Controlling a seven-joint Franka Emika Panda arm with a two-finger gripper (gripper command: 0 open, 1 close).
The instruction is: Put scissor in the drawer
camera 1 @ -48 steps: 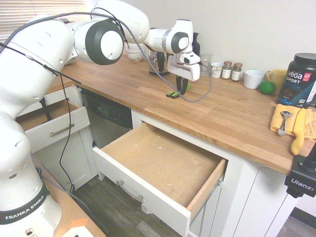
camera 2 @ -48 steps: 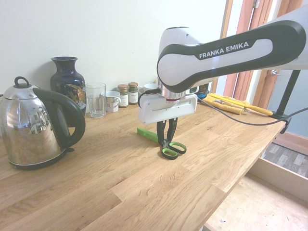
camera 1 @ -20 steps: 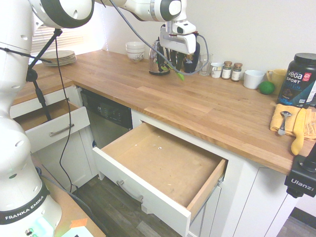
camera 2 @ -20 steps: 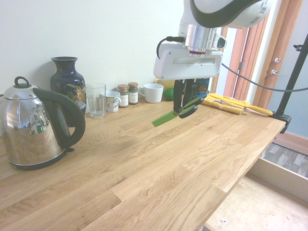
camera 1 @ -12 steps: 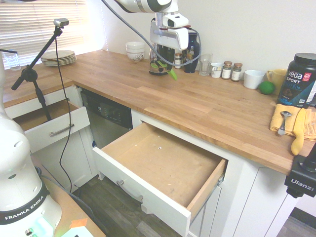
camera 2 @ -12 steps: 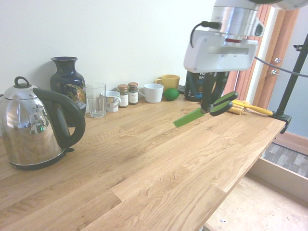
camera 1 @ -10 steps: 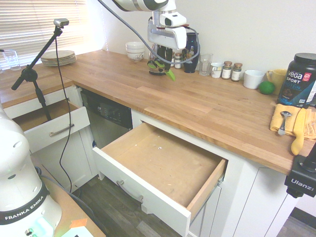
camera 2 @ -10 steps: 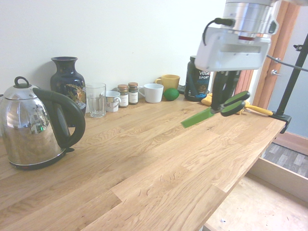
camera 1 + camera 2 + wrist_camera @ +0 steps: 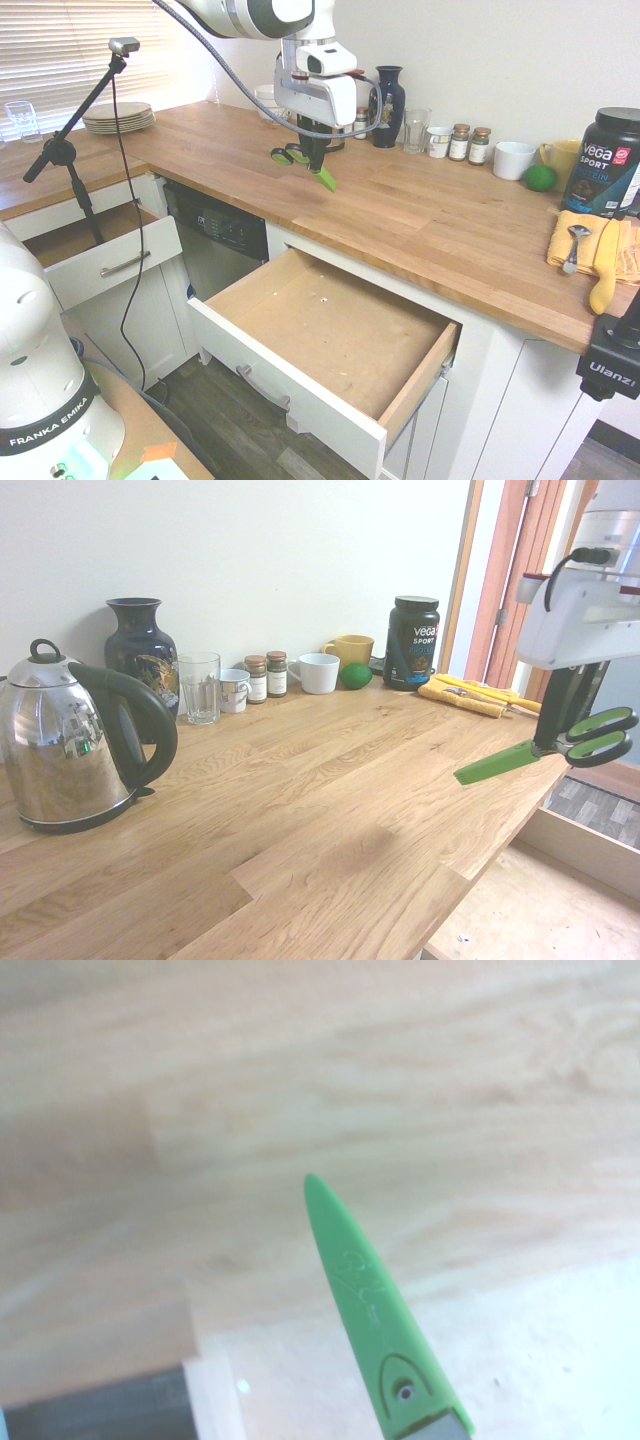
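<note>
Hanging above the wooden worktop (image 9: 430,215), the scissors (image 9: 545,752) are gripped by the gripper (image 9: 552,745), its jaws clamped on them near the pivot, between the cover and the handles. In the second exterior view the green blade cover (image 9: 497,763) sticks out to one side of the jaws and slopes down toward its tip, while the black-edged green handles (image 9: 601,735) stick out on the opposite side. The first exterior view shows the same split, the handles to one side and the cover pointing down and away on the other. In the wrist view the cover stands out sharply, with a small round rivet near its wide end and the wood grain blurred behind it. The wide drawer (image 9: 330,330) stands pulled out below the worktop's front edge, its light-wood floor showing; the scissors are outside it, higher than the worktop. Along the wall stand a dark blue vase (image 9: 388,108), a clear glass (image 9: 417,131), two corked jars (image 9: 256,679), a white mug (image 9: 318,673), a yellow mug (image 9: 352,651) and a black tub (image 9: 411,643), with a round green thing (image 9: 355,676) just beside the yellow mug. A steel kettle (image 9: 65,745) stands near the vase.
</note>
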